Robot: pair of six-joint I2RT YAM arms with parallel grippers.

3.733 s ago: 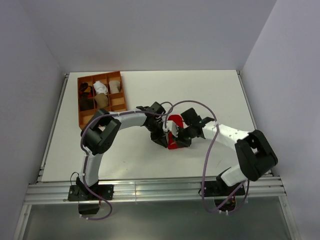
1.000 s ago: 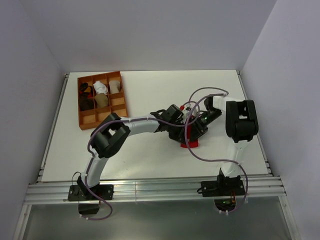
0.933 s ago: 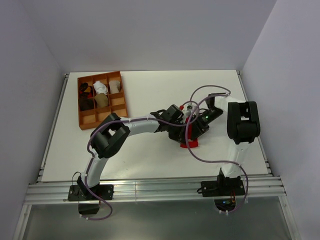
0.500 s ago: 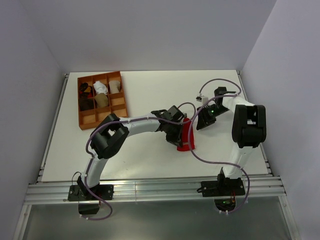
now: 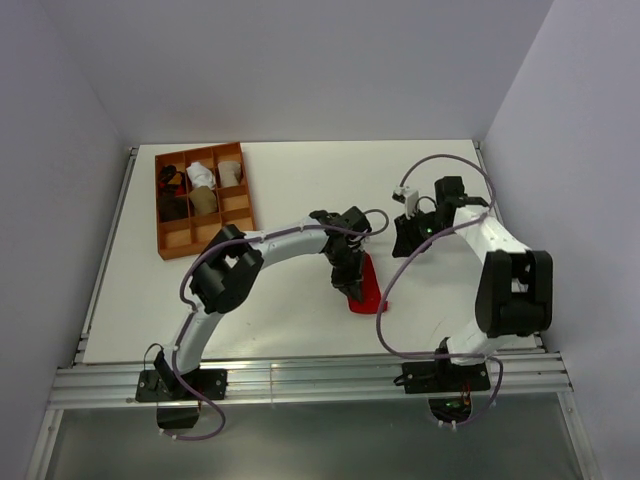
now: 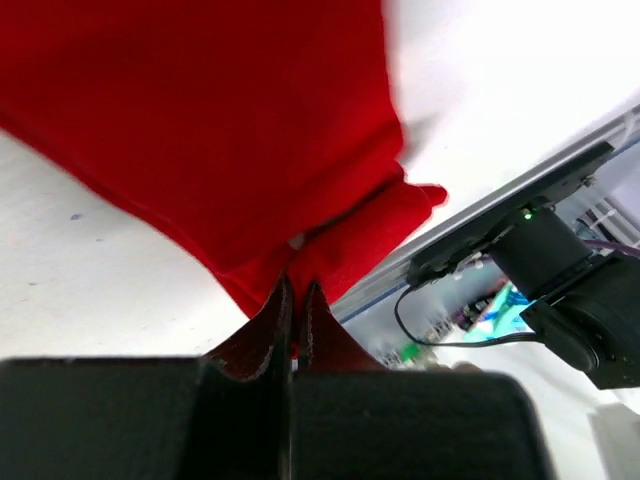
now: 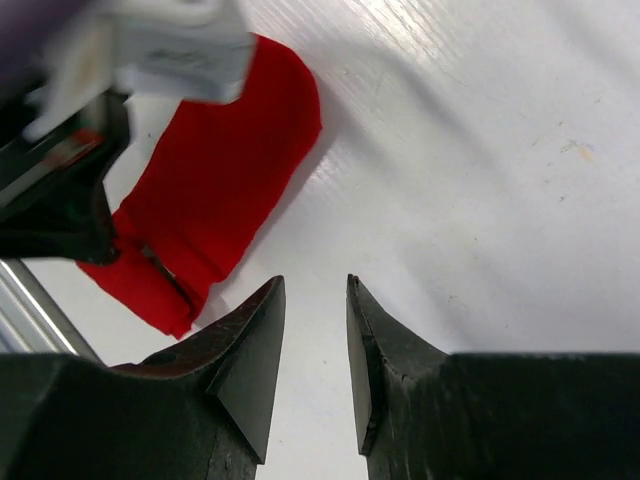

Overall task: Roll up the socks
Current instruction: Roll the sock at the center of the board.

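The red sock (image 5: 366, 287) lies on the white table (image 5: 300, 180), right of centre. My left gripper (image 5: 349, 277) is shut on its edge. In the left wrist view the fingertips (image 6: 282, 305) pinch a fold of the red sock (image 6: 200, 120), which spreads out beyond them. My right gripper (image 5: 402, 246) stands apart, up and to the right of the sock. Its jaws are open with nothing between them. In the right wrist view my right gripper (image 7: 315, 300) hangs over bare table, and the red sock (image 7: 220, 180) lies beyond it to the left.
An orange divided tray (image 5: 240, 205) stands at the back left and holds several rolled bundles, dark, white and tan. The right arm's purple cable (image 5: 385, 300) loops over the table near the sock. Grey walls close in both sides.
My right gripper has let go of the red sock, drawn back to the upper right and widened its jaws. The left gripper kept its hold, and the sock has come down flatter on the table.
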